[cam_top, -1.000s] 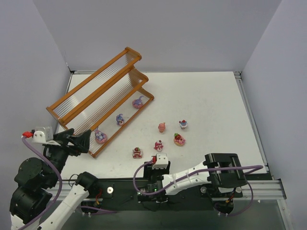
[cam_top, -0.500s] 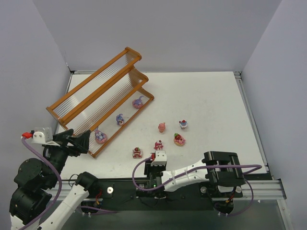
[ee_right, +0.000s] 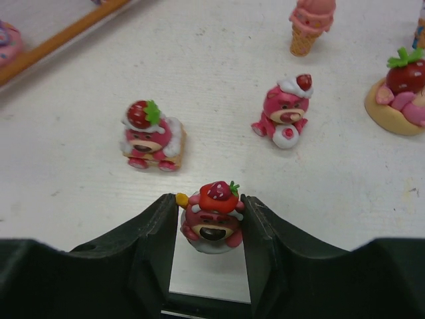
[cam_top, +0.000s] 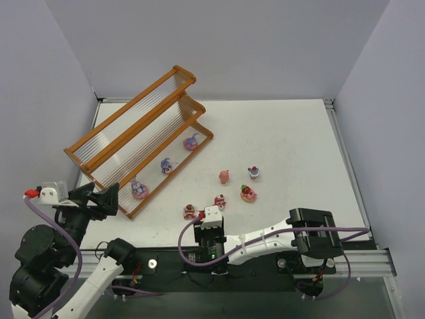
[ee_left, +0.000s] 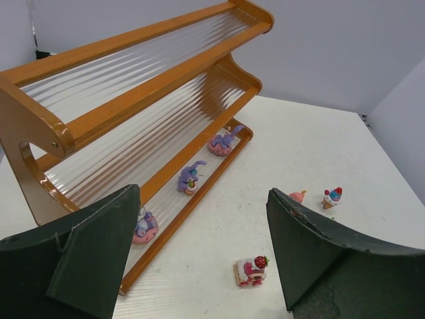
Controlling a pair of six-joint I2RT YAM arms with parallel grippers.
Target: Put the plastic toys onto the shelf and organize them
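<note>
Right gripper (ee_right: 209,203): clamped on a red bear toy (ee_right: 212,226), one jaw against each flank, the strawberry cap showing above the jaw tips. Sits low at the near edge of the table (cam_top: 285,133), in front of the arm bases. Not discernible whether the held toy rests on the table or hangs just above it.

Just beyond the jaws: cake bear (ee_right: 151,136) ahead to the left and sitting bear (ee_right: 284,109) ahead to the right. Both upright on the table, apart from each other and from the held toy.

Farther out: cone (ee_right: 311,23), pink scoop above, standing alone. Donut (ee_right: 398,93) with a strawberry on top, toward the right margin of the wrist view. Cupcake (cam_top: 254,173) near the donut, on its far side, rightmost of the loose group in the top view.

Left gripper (ee_left: 204,193): jaws spread wide, nothing between them. Hangs close to the near-left end of the shelf (ee_left: 40,126) and faces along its front.

Shelf: three stepped tiers with an orange-brown frame and clear ribbed slats, set diagonally across the far-left part of the table. Lowest tier carries three purple toys (ee_left: 189,176) in a row, spaced apart, behind the front rail.
</note>
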